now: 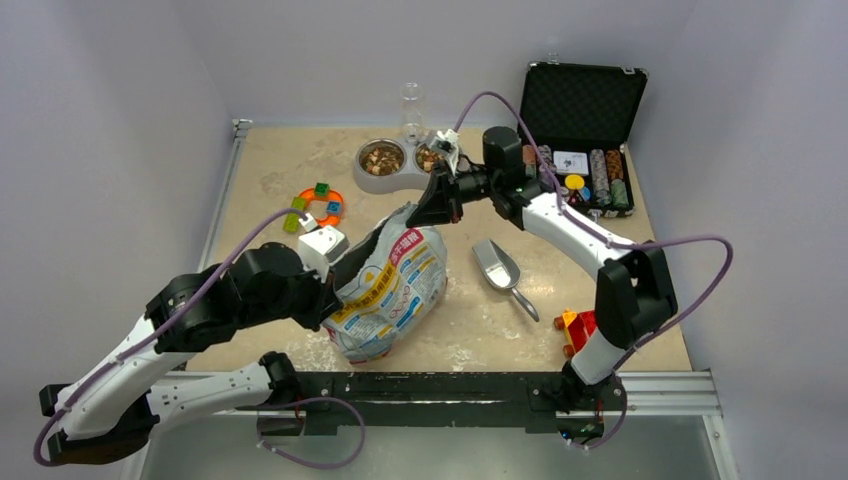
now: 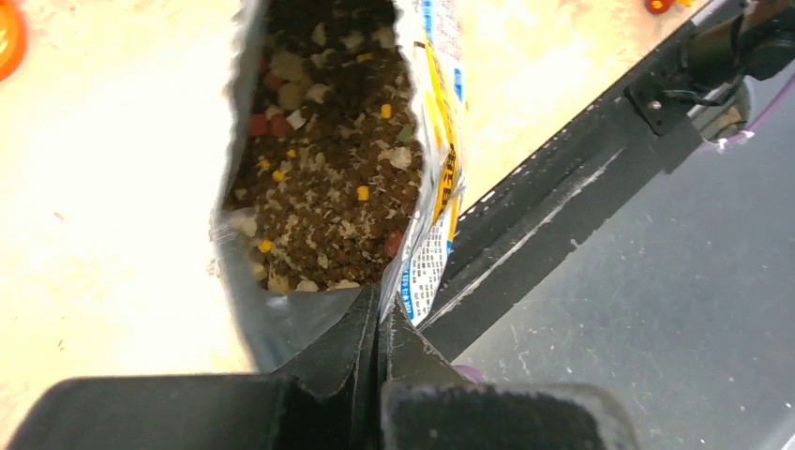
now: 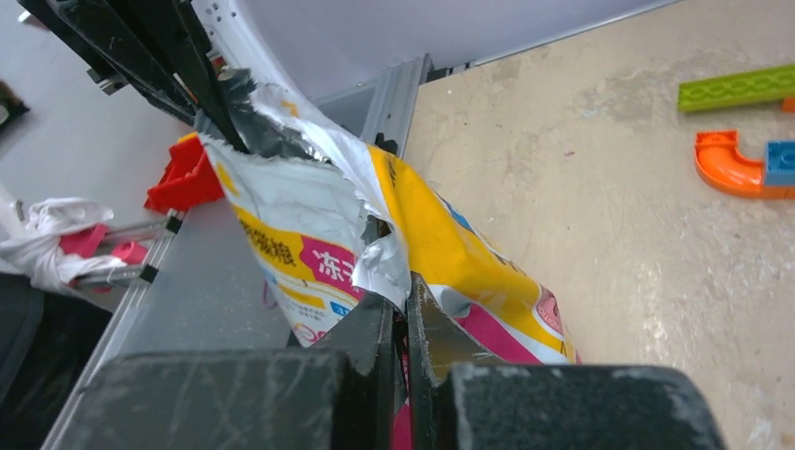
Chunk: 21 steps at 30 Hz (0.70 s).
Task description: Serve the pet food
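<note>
Left gripper (image 2: 380, 305) first: my jaws are pressed together with only a sliver between them, pinching the rim of the foil bag (image 1: 395, 285) at its mouth, and I'm looking straight down into it. The pet food (image 2: 323, 202) sits deep inside, a bed of small brown pellets flecked with tan, red and yellow bits. Over to the right gripper (image 3: 405, 291): jaws clamped tight as well, biting the torn silver edge at the opposite side of the mouth, yellow and pink print bulging out beyond the fingers. So one bag, two grips, and the opening is stretched between them. From overhead, my left arm swings out low to the left, folds back at the elbow and reaches in to the bag's near-left side. My right arm rises from its base, bends at the far right, then runs up and left with the wrist held nearly level at the bag's far end. Counting outward: one metal scoop (image 1: 497, 268) lying on the table (image 1: 648, 351) just right of the bag, untouched; one double bowl (image 1: 400, 160) behind it, two wells, both showing kibble; one clear bottle (image 1: 411, 105) standing on that bowl; one open black case (image 1: 585, 100) at the back right with rows of chips, too small for me to count
</note>
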Motion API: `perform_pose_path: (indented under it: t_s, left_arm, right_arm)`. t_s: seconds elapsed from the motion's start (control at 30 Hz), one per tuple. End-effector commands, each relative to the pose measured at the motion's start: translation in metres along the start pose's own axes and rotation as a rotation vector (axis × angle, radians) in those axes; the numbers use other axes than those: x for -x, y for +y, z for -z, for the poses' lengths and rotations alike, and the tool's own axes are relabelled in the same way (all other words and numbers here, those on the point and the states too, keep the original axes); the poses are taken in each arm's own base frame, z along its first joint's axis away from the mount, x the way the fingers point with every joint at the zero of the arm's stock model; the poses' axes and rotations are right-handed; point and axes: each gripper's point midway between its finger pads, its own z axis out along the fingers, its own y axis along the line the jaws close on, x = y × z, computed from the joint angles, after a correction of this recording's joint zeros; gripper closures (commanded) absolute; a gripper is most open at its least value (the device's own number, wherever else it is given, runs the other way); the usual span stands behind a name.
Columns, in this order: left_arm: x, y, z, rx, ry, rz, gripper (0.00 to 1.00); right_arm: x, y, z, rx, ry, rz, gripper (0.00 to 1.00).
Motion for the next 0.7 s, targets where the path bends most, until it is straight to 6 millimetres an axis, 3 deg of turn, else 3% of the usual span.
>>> perform_pose_path:
  t_s: [0.0, 0.1, 0.2, 0.27, 0.37, 0.43, 0.5, 0.67]
  left_arm:
    - [-0.005, 0.03, 0.024, 0.13, -0.057, 0.045, 1.0]
    - [-0.008, 0.038, 0.034, 0.16, -0.055, 0.026, 0.94]
    - [0.009, 0.022, 0.047, 0.084, -0.078, -0.01, 0.6]
    - [0.035, 0.003, 0.059, -0.002, -0.133, -0.033, 0.37]
    - [0.085, -0.023, 0.074, -0.084, -0.241, -0.041, 0.14]
    - [0.113, -0.028, 0.071, -0.066, -0.277, -0.046, 0.08]
    - [0.133, -0.019, 0.056, 0.034, -0.281, -0.047, 0.07]
    - [0.16, 0.007, 0.005, 0.2, -0.191, -0.09, 0.02]
  right_arm:
    - [0.037, 0.002, 0.036, -0.207, -0.145, 0.065, 1.0]
    - [0.035, 0.002, 0.058, -0.343, -0.202, 0.057, 1.0]
    - [0.029, 0.003, 0.073, -0.471, -0.218, 0.004, 1.0]
    - [0.025, 0.006, 0.075, -0.51, -0.21, -0.063, 1.0]
    - [0.017, 0.012, 0.073, -0.549, -0.197, -0.165, 1.0]
    - [0.018, 0.018, 0.069, -0.55, -0.203, -0.183, 1.0]
    - [0.02, 0.023, 0.065, -0.544, -0.207, -0.184, 1.0]
    - [0.027, 0.029, 0.064, -0.55, -0.206, -0.196, 1.0]
